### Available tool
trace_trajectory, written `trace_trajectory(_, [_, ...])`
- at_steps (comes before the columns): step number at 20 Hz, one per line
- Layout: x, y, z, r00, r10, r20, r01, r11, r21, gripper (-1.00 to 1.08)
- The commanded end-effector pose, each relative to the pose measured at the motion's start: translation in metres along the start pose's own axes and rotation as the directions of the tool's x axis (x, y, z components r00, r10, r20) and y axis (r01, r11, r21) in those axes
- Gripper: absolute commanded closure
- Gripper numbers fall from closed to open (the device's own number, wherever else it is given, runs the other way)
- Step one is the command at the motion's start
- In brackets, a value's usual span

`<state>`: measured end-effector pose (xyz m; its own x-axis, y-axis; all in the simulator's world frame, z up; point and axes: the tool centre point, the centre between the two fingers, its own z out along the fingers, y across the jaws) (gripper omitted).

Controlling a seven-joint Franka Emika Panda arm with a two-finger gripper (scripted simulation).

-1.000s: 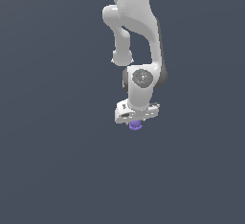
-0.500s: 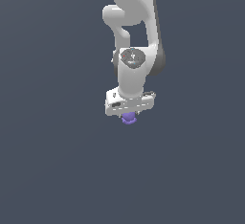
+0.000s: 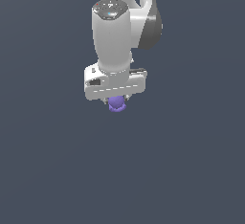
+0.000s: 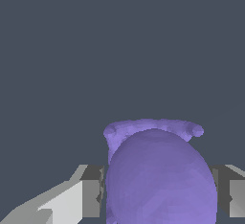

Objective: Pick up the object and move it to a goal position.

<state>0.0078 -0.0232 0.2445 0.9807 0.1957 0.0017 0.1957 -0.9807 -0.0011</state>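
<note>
We see purple hat-shaped object sitting between gripper fingers, one finger each side, jaws pinching it. In exterior view object pokes out just below white hand, off any surface (no goal marker visible). Dome faces wrist camera, brim on far side. Count: one object, one gripper, one arm.

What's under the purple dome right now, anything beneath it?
Only its brim and plain dark background show below the purple dome in the exterior view. The tool grips its sides, and the tool's body covers its top in the exterior view.
</note>
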Motion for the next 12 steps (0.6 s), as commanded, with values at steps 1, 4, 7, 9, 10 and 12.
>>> trace_trajectory(1, [-0.001,0.013,-0.028,1.0,-0.001,0.001,0.001,1.0,0.001,1.08])
trace_trajectory(4, [-0.001,0.028,-0.06,1.0,-0.001,0.001,0.001,1.0,0.001,1.08])
trace_trajectory(7, [-0.001,0.043,-0.091,1.0,-0.001,0.001,0.001,1.0,0.001,1.08])
trace_trajectory(9, [-0.001,0.052,-0.111,1.0,-0.001,0.001,0.001,1.0,0.001,1.08])
trace_trajectory(10, [-0.001,0.057,-0.12,1.0,-0.001,0.001,0.001,1.0,0.001,1.08])
trace_trajectory(12, [-0.001,0.065,-0.137,1.0,-0.001,0.001,0.001,1.0,0.0,1.08])
